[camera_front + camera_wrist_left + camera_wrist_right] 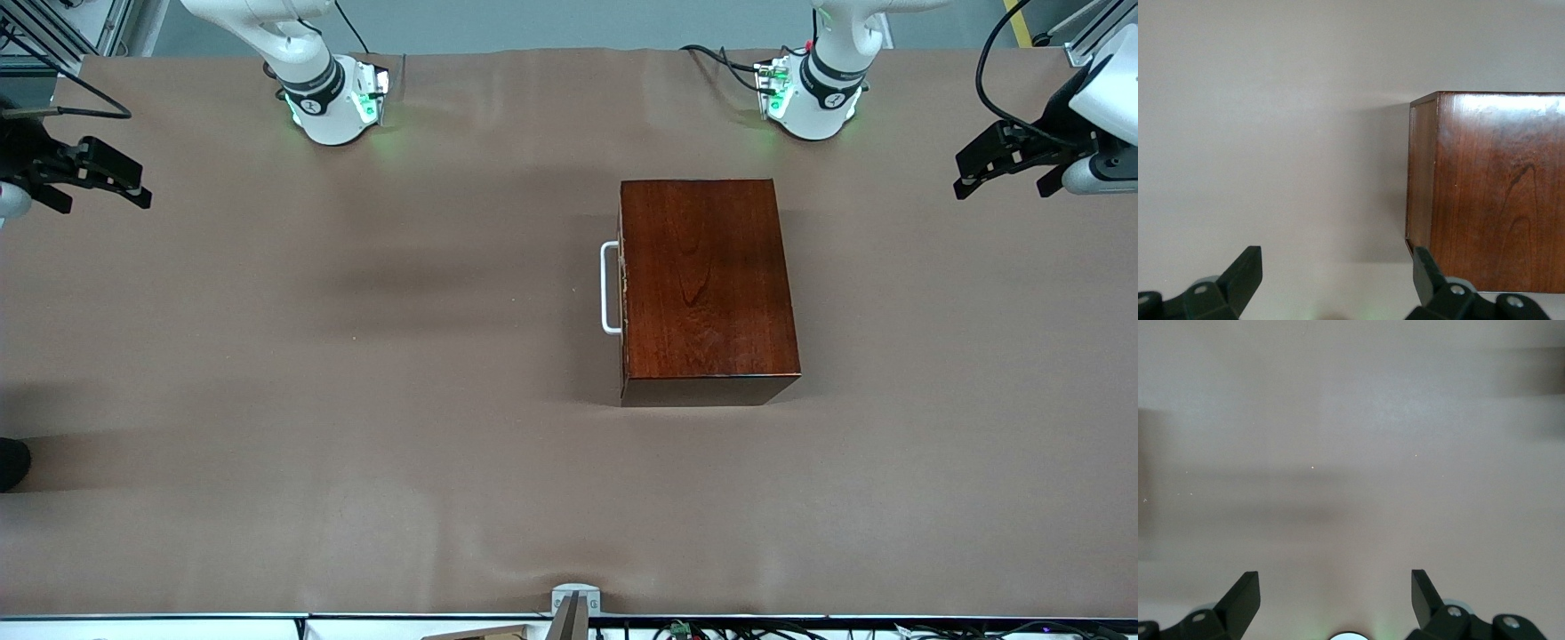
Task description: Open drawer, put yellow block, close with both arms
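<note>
Drawer is fully pushed in: dark reddish-brown front flush with the glossy dark mahogany wooden box, white U-shaped bar handle sticking out toward the right arm's end of the table. Box sits on the brown cloth-covered table, closer to the left arm's green-lit base than to the right arm's base.

Yellow block: can't spot it in any view.

Left gripper: black two-finger, up in the air over the table edge at the left arm's end, well apart from the box. Fingers spread wide, nothing between them. Left wrist view has the box ahead of the open jaws, showing a corner and a polished side panel; no contact.

Right gripper: also black two-finger, hovering over the right arm's end of the table, well apart from the handle. Fingers released and wide, holding nothing. Right wrist view shows only bare brown cloth under it.

Both arms are parked out at the table ends, box between them.
</note>
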Robot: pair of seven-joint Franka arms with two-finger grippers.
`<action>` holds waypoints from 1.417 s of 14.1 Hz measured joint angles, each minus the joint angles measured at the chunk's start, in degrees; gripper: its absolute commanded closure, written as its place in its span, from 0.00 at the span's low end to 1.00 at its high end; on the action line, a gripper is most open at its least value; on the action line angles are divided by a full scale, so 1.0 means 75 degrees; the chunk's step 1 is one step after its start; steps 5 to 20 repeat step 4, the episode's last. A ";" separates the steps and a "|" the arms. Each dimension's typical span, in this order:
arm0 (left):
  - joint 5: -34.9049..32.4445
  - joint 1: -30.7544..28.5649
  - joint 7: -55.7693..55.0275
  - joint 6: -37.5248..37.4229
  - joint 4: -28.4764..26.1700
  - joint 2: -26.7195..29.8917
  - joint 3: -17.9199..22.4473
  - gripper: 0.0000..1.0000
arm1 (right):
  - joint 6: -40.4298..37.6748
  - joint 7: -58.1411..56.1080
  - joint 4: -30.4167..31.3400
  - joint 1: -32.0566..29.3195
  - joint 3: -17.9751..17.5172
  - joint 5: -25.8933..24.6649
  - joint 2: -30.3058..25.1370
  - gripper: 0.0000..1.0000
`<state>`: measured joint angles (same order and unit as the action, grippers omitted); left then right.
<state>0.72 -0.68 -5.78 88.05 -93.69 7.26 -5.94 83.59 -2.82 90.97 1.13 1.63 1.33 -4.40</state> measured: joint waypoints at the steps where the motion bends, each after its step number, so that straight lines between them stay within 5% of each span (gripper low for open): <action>1: 0.0000 0.0000 0.0000 0.0004 0.0022 -0.0012 -0.0001 0.00 | 0.0000 0.0000 0.0000 0.0000 0.0000 0.0000 0.0003 0.00; 20: -0.0006 0.0001 0.0000 -0.0042 0.0053 -0.0018 -0.0009 0.00 | 0.0000 0.0000 0.0001 0.0000 0.0000 0.0000 0.0013 0.00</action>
